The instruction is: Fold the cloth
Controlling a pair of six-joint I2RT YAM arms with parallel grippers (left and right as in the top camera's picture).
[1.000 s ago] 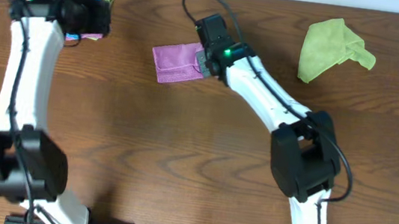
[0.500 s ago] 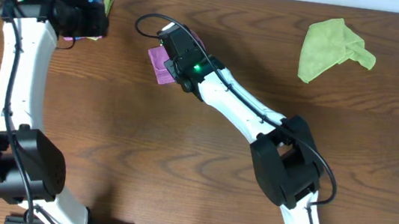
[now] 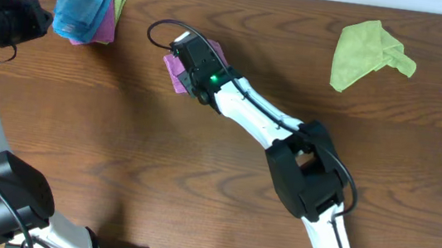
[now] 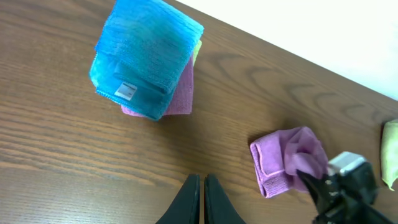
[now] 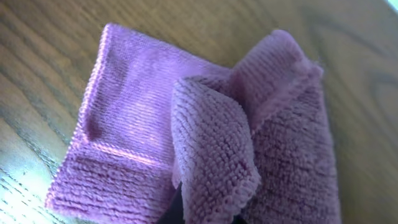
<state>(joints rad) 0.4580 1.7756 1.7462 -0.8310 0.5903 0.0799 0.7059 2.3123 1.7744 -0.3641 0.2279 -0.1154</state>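
Note:
The purple cloth [image 3: 174,70] lies bunched and partly folded at the back middle of the table. It shows in the left wrist view [image 4: 273,163] and fills the right wrist view [image 5: 137,124]. My right gripper [image 3: 189,65] is over it and shut on a raised fold of the cloth [image 5: 214,168]. It also shows in the left wrist view [image 4: 309,178]. My left gripper [image 3: 38,18] is shut and empty at the far back left, its fingers [image 4: 201,200] above bare wood, left of the cloth.
A stack of folded cloths, blue on top [image 3: 82,6], with pink and lime ones beneath, sits at the back left [image 4: 146,59]. A crumpled lime-green cloth [image 3: 370,49] lies at the back right. The table's back edge [image 4: 298,56] is close behind.
My left arm has swung left off the stack, uncovering the blue cloth. My right gripper has moved left with the purple cloth, which is now bunched up under it.

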